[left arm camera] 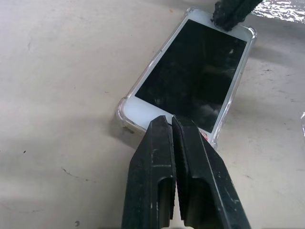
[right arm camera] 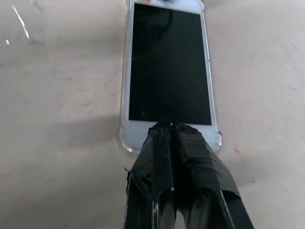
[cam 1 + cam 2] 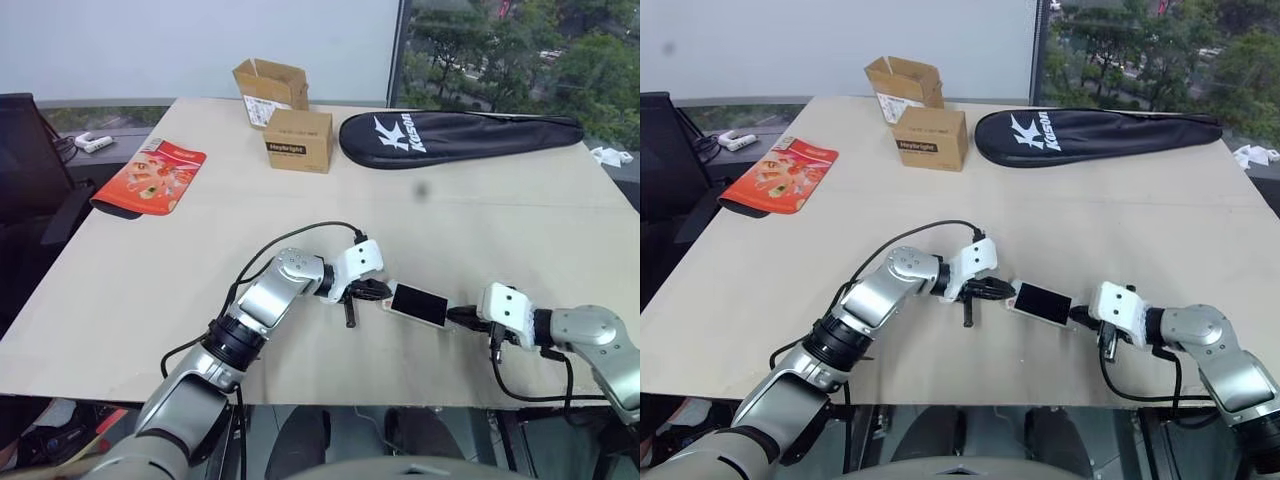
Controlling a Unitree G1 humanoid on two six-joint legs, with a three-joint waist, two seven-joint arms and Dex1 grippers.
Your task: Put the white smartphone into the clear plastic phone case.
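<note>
The white smartphone [image 3: 419, 304] lies screen up near the table's front edge, between my two grippers. It sits inside the clear plastic phone case [image 1: 123, 110], whose see-through rim and rounded corners [image 2: 123, 140] show around the white bezel. My left gripper [image 1: 171, 119] is shut, and its tips rest on the phone's left end [image 3: 385, 293]. My right gripper [image 2: 169, 125] is also shut, with its tips on the phone's opposite end [image 3: 462, 317]. Neither gripper holds anything between its fingers.
At the far side of the table stand an open cardboard box [image 3: 270, 88] and a closed one [image 3: 298, 140], with a black racket bag [image 3: 455, 135] to their right. An orange packet [image 3: 150, 177] lies at the far left. The table's front edge [image 3: 400, 395] runs just below the grippers.
</note>
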